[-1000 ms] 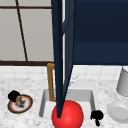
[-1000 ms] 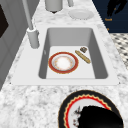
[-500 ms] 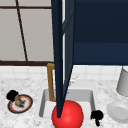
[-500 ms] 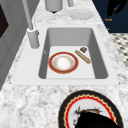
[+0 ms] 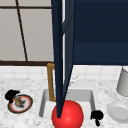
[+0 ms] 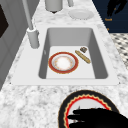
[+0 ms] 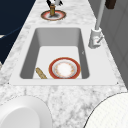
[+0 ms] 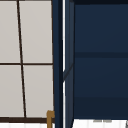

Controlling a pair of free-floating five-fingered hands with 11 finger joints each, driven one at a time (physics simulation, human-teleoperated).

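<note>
Plate (image 5: 23, 106) with the red and dark rim is lying on the marble counter (image 5: 30, 85) left of the sink (image 5: 45, 100), and a small brown cup (image 5: 17, 102) is standing upright on it. Left hand (image 5: 11, 95) is hovering over the plate's far-left edge, right beside the cup; its fingers are looking spread and stretched out, but whether they are gripping the cup cannot be told. From the right side, that hand (image 7: 53, 2) is sitting just above the cup (image 7: 52, 10). From the left side, it (image 6: 100, 117) is covering the near part of the plate (image 6: 75, 100).

Right hand (image 5: 97, 116) is hanging in the air at the sink's right front corner, fingers drooping loosely and holding nothing. Just right of it a white dish (image 5: 118, 112) is resting on the counter. A red ball (image 5: 67, 115) is showing at the sink's front edge. Inside the basin a second rimmed plate (image 6: 63, 62) is lying flat, with a brown stick (image 6: 83, 57) just beside it. A dark blue cabinet door (image 5: 61, 50) is standing open above the sink.
</note>
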